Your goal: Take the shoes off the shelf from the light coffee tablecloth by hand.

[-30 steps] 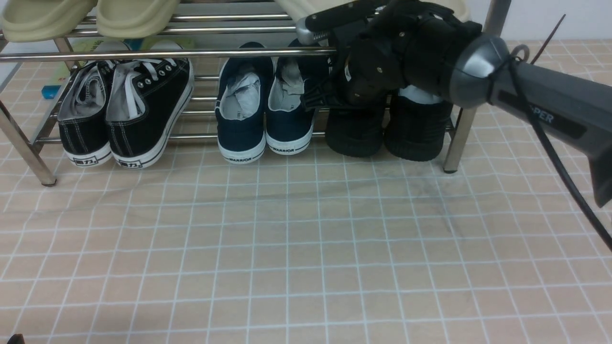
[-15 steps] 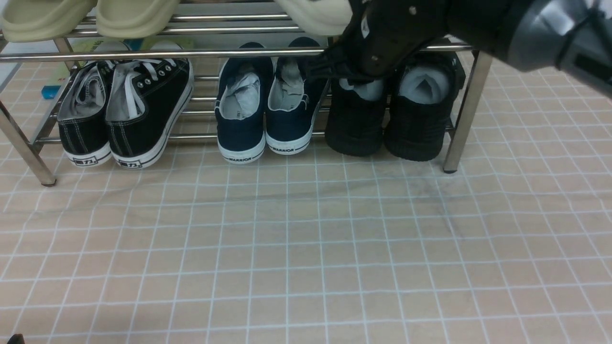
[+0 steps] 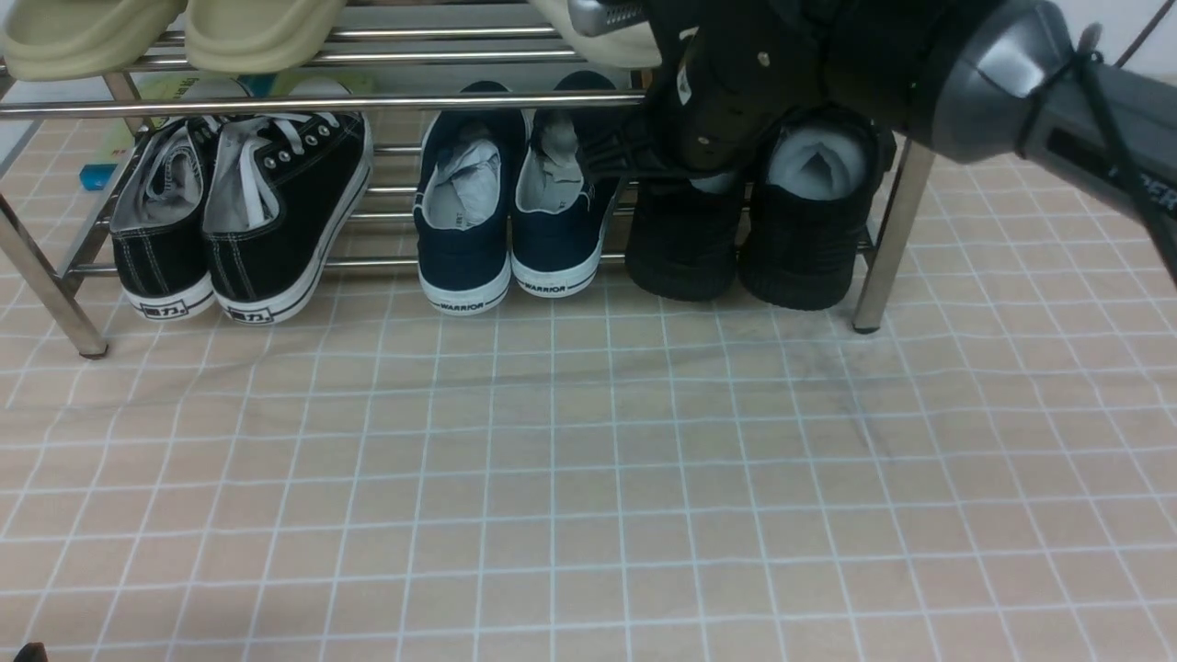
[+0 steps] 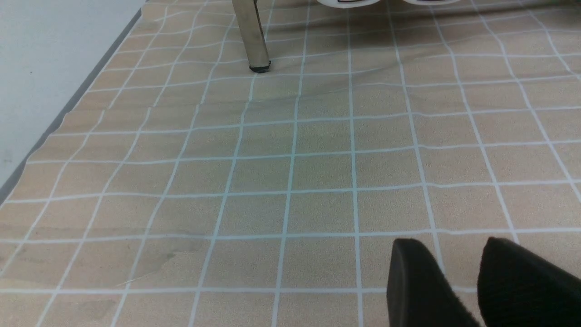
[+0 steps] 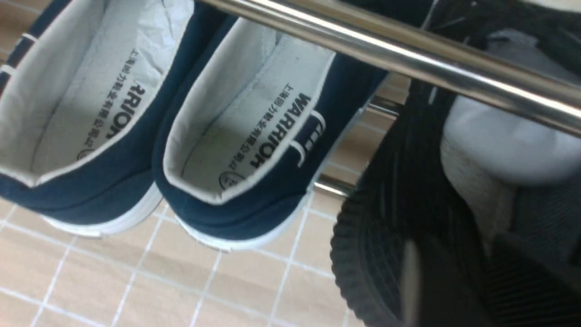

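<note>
Chrome tubes form the two-tier shoe rack (image 3: 885, 248), which stands on the beige cloth with its grid of thin white lines (image 3: 588, 478). The pair of all-black knit sneakers with ribbed soles (image 3: 800, 244) sits at the right end of the lower tier, heels outward, beside navy canvas shoes marked WARRIOR (image 3: 510, 230). Further left are black canvas sneakers with white soles (image 3: 239, 221). The right gripper (image 3: 614, 154) hangs at the collar of the left knit sneaker. Its dark fingers blur against the black knit, so I cannot tell whether they clasp it. The left gripper (image 4: 463, 277) hovers low over bare cloth, grasping nothing; whether its fingers quite meet I cannot tell.
</note>
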Robot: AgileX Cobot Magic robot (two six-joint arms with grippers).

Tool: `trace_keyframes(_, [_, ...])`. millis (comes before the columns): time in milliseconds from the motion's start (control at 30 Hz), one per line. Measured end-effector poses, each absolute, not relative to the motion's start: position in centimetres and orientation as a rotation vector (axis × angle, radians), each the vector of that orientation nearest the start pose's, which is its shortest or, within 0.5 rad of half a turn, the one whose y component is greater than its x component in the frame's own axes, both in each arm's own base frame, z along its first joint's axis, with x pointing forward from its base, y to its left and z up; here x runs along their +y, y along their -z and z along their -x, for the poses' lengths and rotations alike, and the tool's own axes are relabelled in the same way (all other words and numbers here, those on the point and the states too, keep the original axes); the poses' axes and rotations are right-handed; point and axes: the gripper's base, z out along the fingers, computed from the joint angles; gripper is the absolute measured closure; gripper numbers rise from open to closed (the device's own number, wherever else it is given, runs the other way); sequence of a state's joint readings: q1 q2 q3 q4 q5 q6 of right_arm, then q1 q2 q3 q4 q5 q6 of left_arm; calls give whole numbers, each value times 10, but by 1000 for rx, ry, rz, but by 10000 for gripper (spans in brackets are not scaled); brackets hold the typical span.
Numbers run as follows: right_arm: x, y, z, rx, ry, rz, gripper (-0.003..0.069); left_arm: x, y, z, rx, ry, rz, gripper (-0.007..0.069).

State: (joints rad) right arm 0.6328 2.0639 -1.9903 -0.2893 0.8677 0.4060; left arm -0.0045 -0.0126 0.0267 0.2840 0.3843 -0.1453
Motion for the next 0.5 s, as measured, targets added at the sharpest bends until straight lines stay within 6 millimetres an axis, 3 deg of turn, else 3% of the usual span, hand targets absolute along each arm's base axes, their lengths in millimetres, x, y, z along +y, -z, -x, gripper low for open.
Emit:
trace_keyframes(133, [269,-309,-402,2317,-131,409,176,9,-172,-52,1870,-177,-43,385])
trace_keyframes(233, [270,-304,-407,2285,-101,432,84,9,-172,-52,1870,-177,-43,385])
trace_keyframes(333, [272,-295,-411,2286,-69,450,66,9,-172,-52,1870,-177,-43,385])
trace_keyframes(500, [275,-272,-418,2311,-28,476,97,9,-172,-52,1870,-177,-43,385])
